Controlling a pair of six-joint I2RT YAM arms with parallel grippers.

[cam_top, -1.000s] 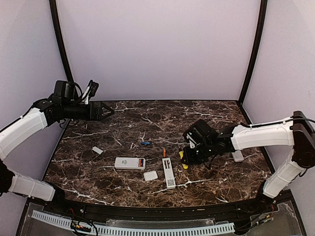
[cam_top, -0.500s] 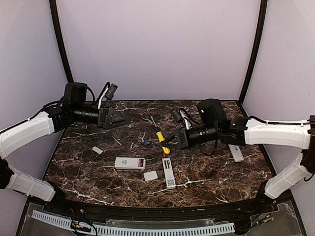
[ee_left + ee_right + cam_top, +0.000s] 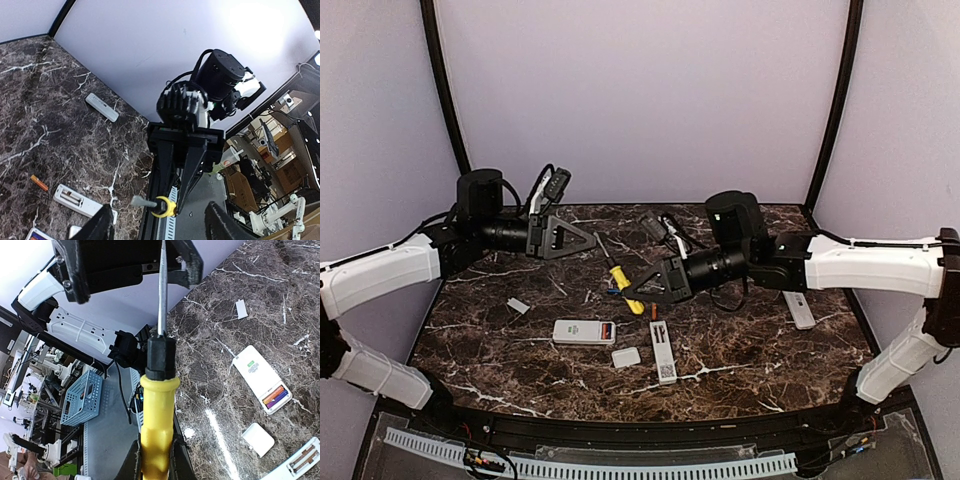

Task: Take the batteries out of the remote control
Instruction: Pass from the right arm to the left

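Right gripper (image 3: 637,291) holds screwdriver (image 3: 618,278) toward left gripper (image 3: 588,242), well inside table (image 3: 510,375) edges

Bright even light; wall glare; fisheye-warped edges.

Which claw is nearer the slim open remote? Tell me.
Right. The right claw, gripping the screwdriver, hovers just behind the slim remote; the left claw hangs farther back and left.
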